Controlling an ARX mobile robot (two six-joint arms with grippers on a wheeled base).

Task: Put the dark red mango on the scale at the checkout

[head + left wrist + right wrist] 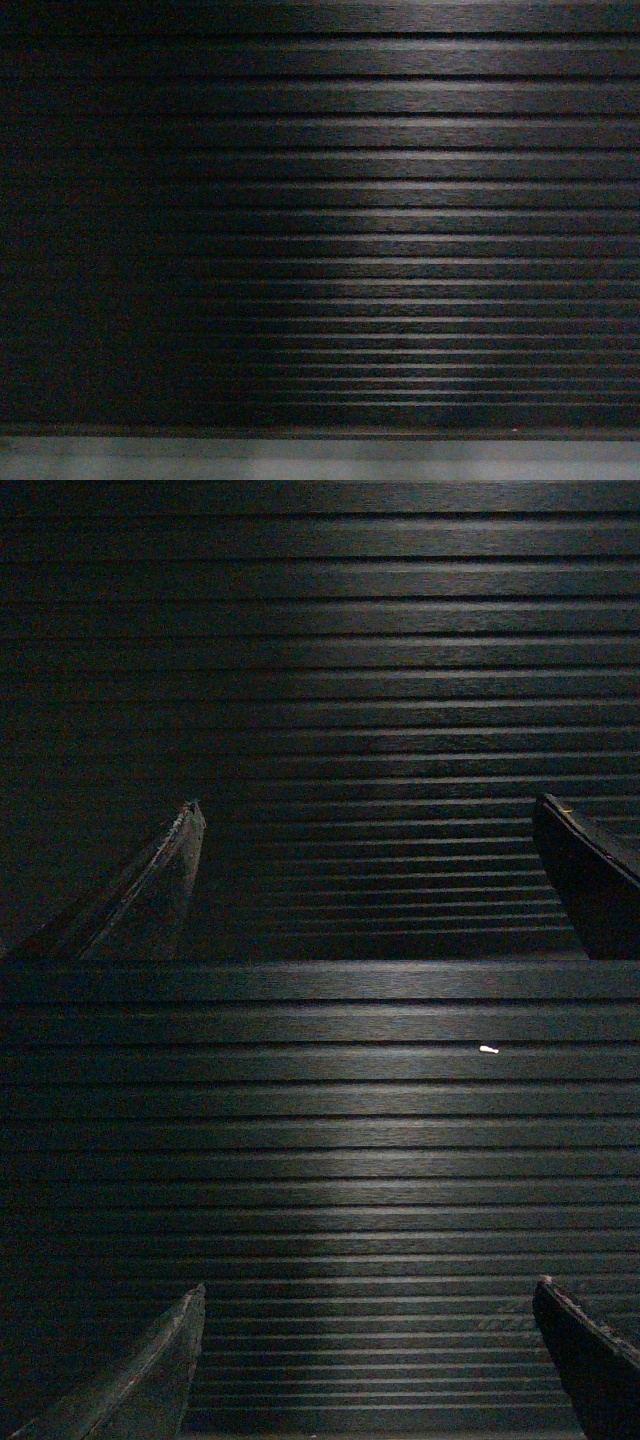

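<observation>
You're facing the checkout [400, 220] front, dark ribbed panel with a grey strip along its bottom edge. Left gripper [365, 880] and right gripper [365, 1360] both hang released, holding nothing (mango and scale aren't in view).

No readable text or numbers appear on the ribbed checkout [400, 200] panel.

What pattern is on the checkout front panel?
Dark black-brown with horizontal ribs; clearest in the head view.
</observation>
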